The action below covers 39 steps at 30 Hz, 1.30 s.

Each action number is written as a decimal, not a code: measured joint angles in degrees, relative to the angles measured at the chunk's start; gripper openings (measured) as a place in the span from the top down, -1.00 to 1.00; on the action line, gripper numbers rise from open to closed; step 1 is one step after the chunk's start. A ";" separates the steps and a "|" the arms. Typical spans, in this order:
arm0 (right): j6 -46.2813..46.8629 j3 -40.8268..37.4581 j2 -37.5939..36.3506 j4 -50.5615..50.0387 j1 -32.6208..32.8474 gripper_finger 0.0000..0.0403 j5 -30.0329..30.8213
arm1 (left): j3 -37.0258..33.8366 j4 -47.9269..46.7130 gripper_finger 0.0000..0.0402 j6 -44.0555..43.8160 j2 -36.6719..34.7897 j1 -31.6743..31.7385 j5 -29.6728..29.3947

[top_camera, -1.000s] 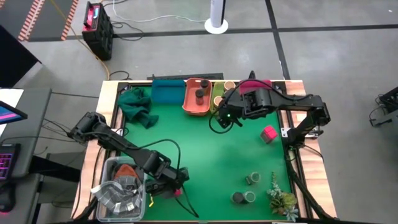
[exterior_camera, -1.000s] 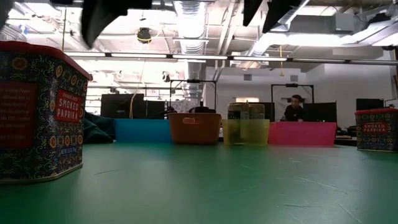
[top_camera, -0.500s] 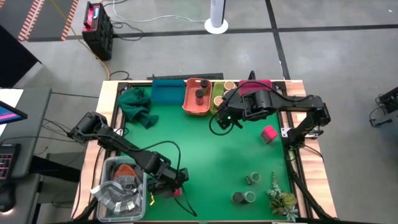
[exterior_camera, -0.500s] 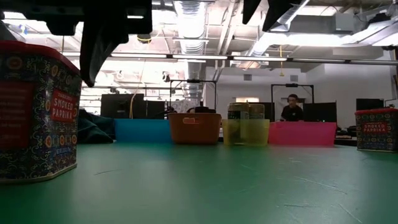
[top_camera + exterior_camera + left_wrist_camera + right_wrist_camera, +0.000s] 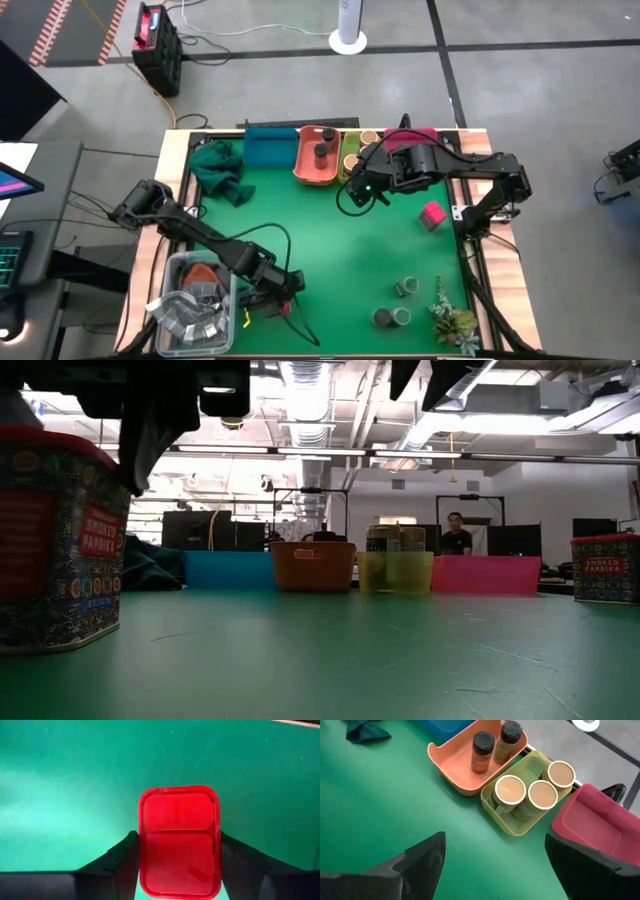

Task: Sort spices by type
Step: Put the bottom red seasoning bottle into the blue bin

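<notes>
Paprika tin [image 5: 179, 842], red-lidded, stood near the bench's front-left corner beside the clear tub [image 5: 195, 305], with the left gripper [image 5: 177, 857] straddling it, jaws closing in against both sides. Near the back edge, the right gripper [image 5: 492, 860] hovered with jaws wide apart by the orange tray [image 5: 455, 767] holding two dark-lidded jars [image 5: 483, 751] and the yellow-green tray [image 5: 517, 822] holding three tan-topped cylinders [image 5: 542, 794].

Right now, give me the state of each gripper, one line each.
Left gripper: closing, fingers against both sides of the red-lidded paprika tin.
Right gripper: open, holding nothing, near the trays at the far edge.
</notes>
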 joint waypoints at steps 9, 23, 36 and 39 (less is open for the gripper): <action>-0.18 0.02 0.00 -2.83 -0.09 -0.83 0.01 | 1.63 -4.61 -0.03 -8.33 -1.65 6.44 -3.56; -0.11 0.04 -0.13 -4.25 -0.85 -0.75 1.93 | 1.84 -11.15 -0.04 -32.05 -15.49 41.21 -11.03; -6.56 0.04 -0.15 1.06 -1.44 -0.74 2.83 | 1.84 -3.33 -0.05 -59.21 -15.89 70.16 -14.88; -9.43 0.04 -0.15 3.76 -1.93 -0.74 2.83 | 1.84 -1.81 -0.05 -61.47 -15.34 73.60 -17.34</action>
